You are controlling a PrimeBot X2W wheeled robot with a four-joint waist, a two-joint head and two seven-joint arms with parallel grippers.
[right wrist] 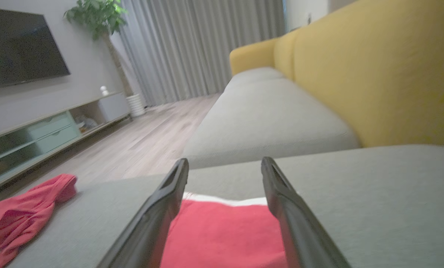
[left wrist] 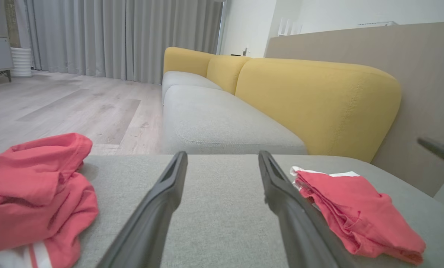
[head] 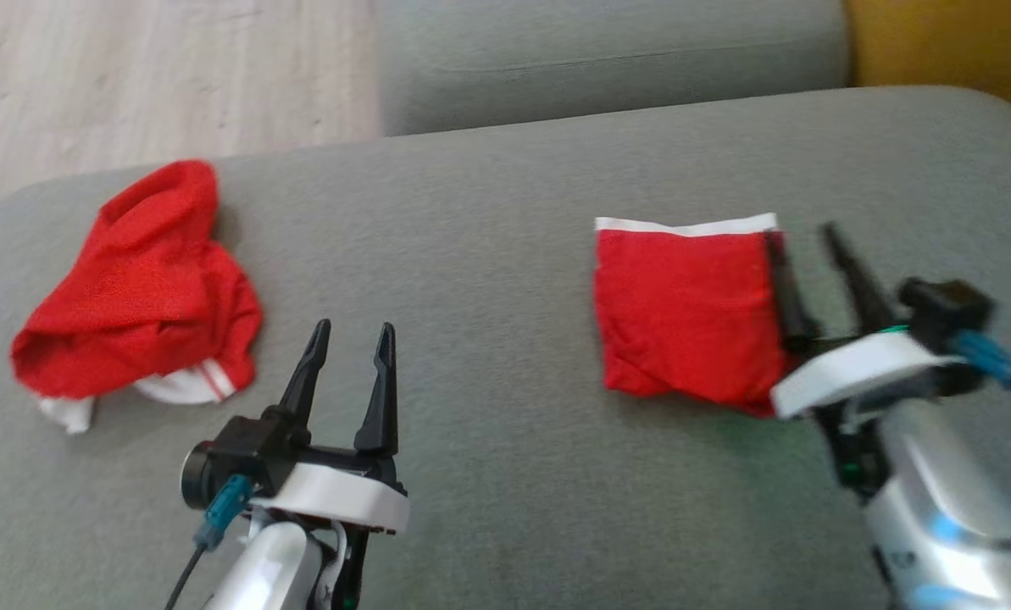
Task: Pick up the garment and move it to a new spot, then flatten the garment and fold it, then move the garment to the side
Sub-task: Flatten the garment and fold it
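Folded red garment was seen lying flat on grey sofa cushion, right side, white band at far edge. Fold and side placement judged done. Right gripper was poised at garment's right edge, jaws spread, nothing gripped; cloth judged set down to rest there. Left gripper was held low at near middle, jaws spread and empty, apart from both cloths. Crumpled red garment was seen heaped at left, unflattened.
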